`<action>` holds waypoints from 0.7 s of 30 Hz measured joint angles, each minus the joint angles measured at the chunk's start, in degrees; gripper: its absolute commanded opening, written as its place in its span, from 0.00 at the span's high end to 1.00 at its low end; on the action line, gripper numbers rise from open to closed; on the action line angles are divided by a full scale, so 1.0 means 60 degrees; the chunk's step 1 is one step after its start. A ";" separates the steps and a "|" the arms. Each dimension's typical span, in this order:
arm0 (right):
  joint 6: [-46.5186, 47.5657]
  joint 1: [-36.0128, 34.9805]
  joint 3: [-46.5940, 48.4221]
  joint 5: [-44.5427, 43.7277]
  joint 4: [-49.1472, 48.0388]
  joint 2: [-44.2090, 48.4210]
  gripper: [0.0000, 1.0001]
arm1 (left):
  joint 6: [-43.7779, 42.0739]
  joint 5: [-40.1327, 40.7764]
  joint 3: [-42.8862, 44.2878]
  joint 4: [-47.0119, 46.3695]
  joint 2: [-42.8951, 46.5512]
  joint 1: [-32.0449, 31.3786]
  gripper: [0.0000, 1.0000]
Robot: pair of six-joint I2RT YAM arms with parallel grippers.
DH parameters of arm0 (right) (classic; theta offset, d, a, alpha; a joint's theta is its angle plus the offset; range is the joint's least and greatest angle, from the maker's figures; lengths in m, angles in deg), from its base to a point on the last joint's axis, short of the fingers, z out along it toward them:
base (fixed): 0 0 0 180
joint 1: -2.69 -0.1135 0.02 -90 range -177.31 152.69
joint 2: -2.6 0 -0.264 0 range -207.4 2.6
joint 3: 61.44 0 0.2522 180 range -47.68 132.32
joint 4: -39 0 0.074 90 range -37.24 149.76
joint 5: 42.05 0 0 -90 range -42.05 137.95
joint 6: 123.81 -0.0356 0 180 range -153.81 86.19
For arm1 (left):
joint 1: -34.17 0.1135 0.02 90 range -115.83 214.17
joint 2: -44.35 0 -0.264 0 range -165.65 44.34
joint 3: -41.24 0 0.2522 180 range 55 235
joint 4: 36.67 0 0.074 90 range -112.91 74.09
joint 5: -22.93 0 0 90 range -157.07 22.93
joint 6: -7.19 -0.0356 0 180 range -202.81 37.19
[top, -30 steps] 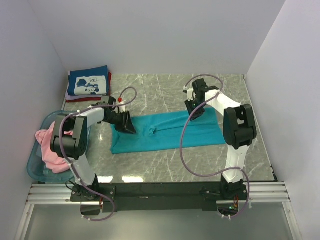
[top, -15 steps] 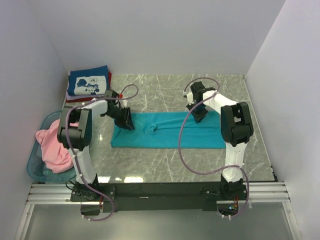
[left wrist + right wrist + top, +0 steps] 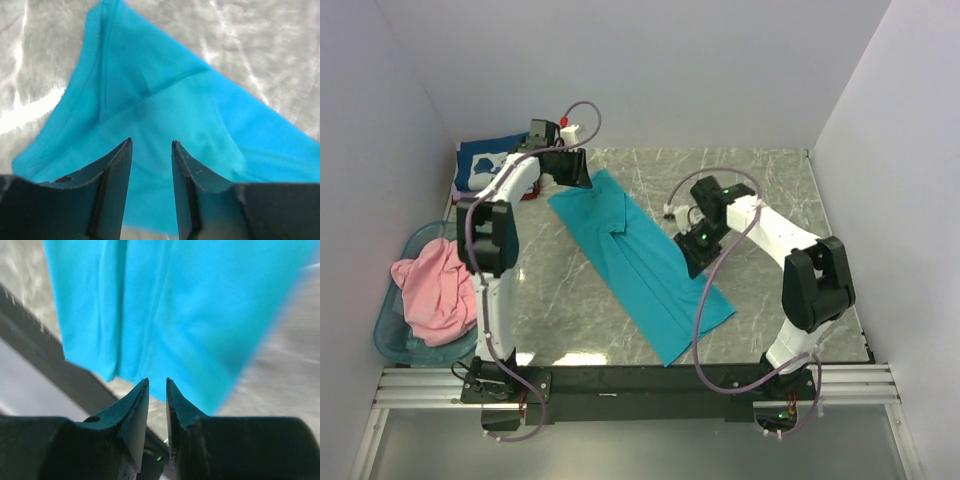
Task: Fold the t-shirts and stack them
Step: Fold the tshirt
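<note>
A light-blue basket (image 3: 392,345) sits left on the marble table (image 3: 770,180).

Overhead light: bright, even and diffuse; you get only soft shadows under the arms.
Glare: white patches on the tabletop (image 3: 570,357) near its front edge, and pale streaks in your left wrist view.
Right wrist view: motion-blurred; the teal t-shirt (image 3: 190,305) smears along its right edge.
Left wrist view: cloth seams read blurred.
</note>
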 measured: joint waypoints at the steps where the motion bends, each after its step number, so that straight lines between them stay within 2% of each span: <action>1: -0.0004 0.0178 0.0259 -0.0044 -0.0044 0.0087 0.74 | 0.0051 0.0022 -0.0492 -0.0273 0.0474 0.0004 0.55; 6: -0.0051 0.0561 0.0790 -0.0535 -0.0310 -0.0142 0.76 | 0.0368 -0.0044 -0.2568 -0.0637 0.2750 -0.0073 0.55; 9: -0.0135 0.0404 0.0823 -0.0656 -0.0535 -0.0732 0.77 | 0.0630 -0.0251 -0.3388 -0.0736 0.3475 -0.0157 0.57; 16: -0.0386 0.0018 0.0310 -0.0838 -0.1344 -0.1603 0.81 | 0.0976 -0.0896 -0.5213 -0.0794 0.3570 -0.0204 0.59; 21: -0.0681 -0.0288 -0.0302 -0.0641 -0.1687 -0.1861 0.81 | 0.1155 -0.1024 -0.5260 -0.0838 0.2925 -0.0204 0.61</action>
